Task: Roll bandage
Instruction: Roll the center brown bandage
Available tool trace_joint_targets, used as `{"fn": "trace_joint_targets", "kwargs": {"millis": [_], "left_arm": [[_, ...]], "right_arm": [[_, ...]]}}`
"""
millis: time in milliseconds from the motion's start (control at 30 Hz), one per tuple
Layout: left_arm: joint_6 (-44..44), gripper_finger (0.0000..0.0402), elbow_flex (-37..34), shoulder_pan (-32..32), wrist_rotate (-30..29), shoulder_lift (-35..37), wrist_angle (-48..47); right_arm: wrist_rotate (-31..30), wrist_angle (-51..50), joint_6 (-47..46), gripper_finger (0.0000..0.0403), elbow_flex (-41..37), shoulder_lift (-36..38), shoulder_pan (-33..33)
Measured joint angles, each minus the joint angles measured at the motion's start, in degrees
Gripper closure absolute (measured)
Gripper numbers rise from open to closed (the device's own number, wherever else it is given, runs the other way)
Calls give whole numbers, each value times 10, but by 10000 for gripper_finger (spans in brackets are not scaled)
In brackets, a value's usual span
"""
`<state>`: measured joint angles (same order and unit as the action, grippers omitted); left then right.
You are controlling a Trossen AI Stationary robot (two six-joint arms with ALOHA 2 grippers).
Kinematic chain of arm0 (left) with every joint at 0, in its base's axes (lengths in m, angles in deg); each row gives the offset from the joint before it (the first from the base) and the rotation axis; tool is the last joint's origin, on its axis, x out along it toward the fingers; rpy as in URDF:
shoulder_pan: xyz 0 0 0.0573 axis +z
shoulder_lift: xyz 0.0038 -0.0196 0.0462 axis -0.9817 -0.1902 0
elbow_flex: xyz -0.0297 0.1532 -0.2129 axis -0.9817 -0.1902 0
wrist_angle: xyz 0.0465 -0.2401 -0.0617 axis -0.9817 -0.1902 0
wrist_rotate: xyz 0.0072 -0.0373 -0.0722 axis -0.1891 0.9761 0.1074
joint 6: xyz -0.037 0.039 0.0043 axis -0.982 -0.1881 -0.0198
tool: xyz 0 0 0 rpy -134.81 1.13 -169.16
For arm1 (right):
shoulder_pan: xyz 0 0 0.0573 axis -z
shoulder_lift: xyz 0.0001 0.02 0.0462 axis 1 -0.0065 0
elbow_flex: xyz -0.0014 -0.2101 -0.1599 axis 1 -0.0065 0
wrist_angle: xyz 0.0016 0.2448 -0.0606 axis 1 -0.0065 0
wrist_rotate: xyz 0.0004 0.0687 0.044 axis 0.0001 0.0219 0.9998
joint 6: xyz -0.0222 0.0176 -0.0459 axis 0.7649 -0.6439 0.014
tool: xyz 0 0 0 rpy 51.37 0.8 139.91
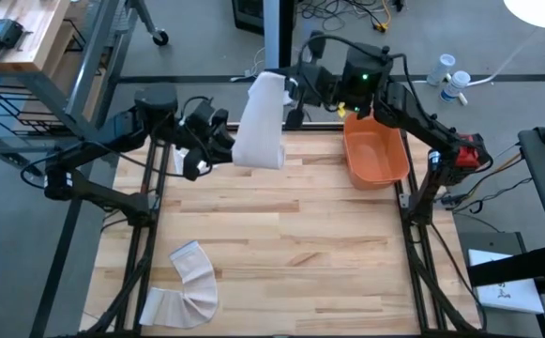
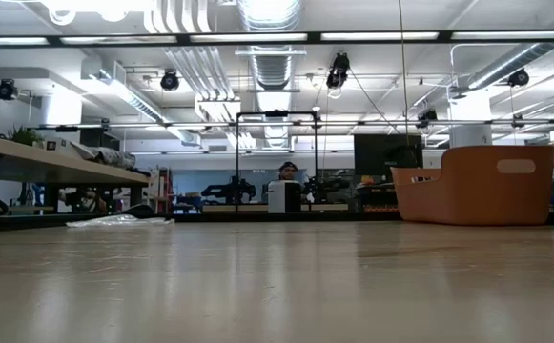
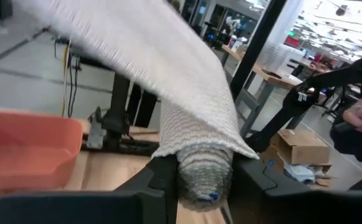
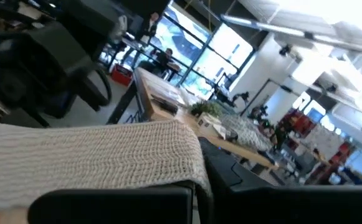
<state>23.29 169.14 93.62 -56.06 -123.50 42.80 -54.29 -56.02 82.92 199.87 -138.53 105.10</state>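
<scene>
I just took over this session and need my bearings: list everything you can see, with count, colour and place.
bandage: one, white, held up between both grippers over the table's far edge, its rolled end in the left gripper
loose bandage: one, white, lying unrolled near the table's front left corner
bin: one, orange, far right of the table
table: one, light wood
left gripper: shut on the roll
right gripper: shut on the bandage's free end

Bandage (image 1: 261, 122) stretched between left tool (image 1: 218, 143) and right tool (image 1: 294, 87), bin (image 1: 376, 153) right, loose bandage (image 1: 188, 282) front-left.
</scene>
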Motion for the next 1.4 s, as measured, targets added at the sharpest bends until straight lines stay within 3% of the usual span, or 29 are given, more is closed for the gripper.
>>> {"fn": "trace_joint_targets", "kwargs": {"millis": [167, 500, 700, 900, 1400], "left_arm": [[33, 316, 0, 0, 9, 0, 35], [79, 316, -1, 0, 23, -1, 125], [78, 316, -2, 17, -51, 22, 160], [97, 316, -2, 45, -142, 37, 164], [186, 316, -2, 63, -158, 11, 162]], "right_arm": [[7, -60, -47, 400, -1, -4, 15], [101, -158, -162, 400, -2, -9, 10], [141, -194, -191, 401, -2, 2, -4], [142, -165, -276, 401, -2, 3, -22], [195, -148, -370, 401, -3, 3, -28]]}}
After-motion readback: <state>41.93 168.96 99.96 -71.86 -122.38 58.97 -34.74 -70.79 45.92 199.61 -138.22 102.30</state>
